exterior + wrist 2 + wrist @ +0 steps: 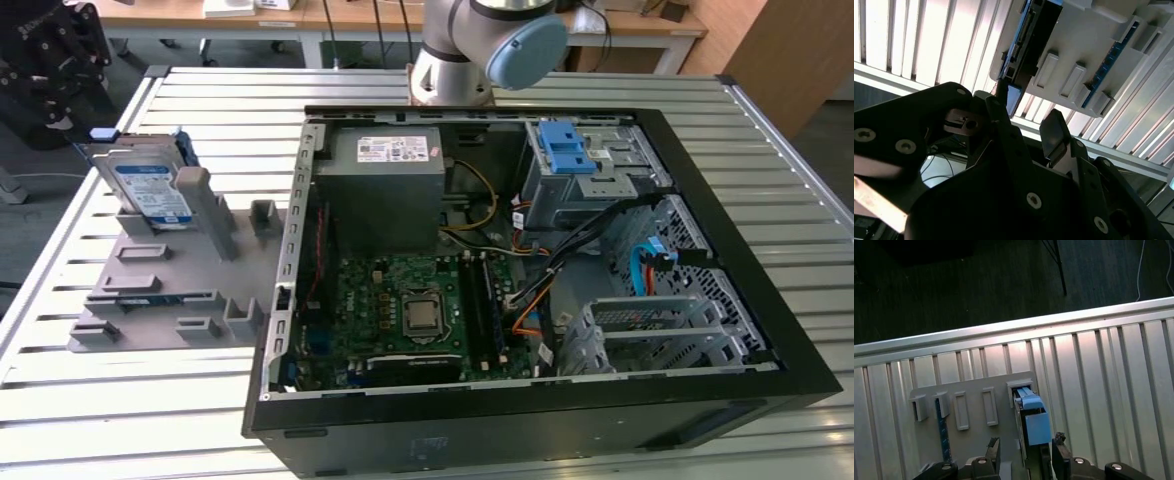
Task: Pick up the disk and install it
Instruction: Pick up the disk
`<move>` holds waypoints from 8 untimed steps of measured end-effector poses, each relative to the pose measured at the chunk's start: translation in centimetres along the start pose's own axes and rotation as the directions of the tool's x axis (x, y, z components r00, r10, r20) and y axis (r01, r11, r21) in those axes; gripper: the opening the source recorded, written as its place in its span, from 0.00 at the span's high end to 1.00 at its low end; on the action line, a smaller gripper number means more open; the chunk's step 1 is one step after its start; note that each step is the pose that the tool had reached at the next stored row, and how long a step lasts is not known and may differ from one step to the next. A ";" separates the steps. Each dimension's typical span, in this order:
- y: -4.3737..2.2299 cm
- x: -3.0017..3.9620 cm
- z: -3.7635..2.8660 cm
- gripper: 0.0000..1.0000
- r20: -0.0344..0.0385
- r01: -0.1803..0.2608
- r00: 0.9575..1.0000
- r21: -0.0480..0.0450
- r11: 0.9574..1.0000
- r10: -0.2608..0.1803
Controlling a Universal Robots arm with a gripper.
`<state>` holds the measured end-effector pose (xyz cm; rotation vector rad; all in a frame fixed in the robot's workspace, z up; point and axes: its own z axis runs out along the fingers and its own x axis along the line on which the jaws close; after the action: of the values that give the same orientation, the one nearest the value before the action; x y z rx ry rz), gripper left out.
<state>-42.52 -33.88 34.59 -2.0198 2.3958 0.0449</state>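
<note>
While the two dark metal fingers (1058,442) of the gripper (1025,441) stood spread apart, the blue plastic end of the disk (1030,407) lay in the gap between them in both wrist views. The fingers were not closed on it, and it was not possible to tell if one pad touched it. In the exterior view the disk was a flat silver rectangle with a white-and-blue label on its broad face and a blue rail along one edge. It stood on its short edge with its long axis nearly upright, leaning a little, in a slot of a matt grey holder (160,290) with several ribbed pockets. This holder rested on a table (134,420) of shiny metal slats, just beside the open black computer case (467,430).
</note>
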 end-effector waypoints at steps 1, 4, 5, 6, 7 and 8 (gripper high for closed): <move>0.00 0.00 0.00 0.47 0.000 0.000 1.000 0.000 1.000 0.000; 0.00 0.00 0.01 0.47 0.000 0.003 1.000 0.000 1.000 -0.003; 0.01 0.00 0.03 0.47 0.001 0.008 1.000 0.000 1.000 -0.008; 0.00 0.00 0.05 0.47 0.001 0.017 1.000 -0.001 1.000 -0.017; 0.00 0.00 0.09 0.47 0.001 0.032 1.000 -0.001 1.000 -0.032; 0.00 0.00 0.13 0.47 0.001 0.049 0.999 -0.001 0.999 -0.049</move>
<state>-42.52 -33.88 34.46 -2.0775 2.3455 0.0470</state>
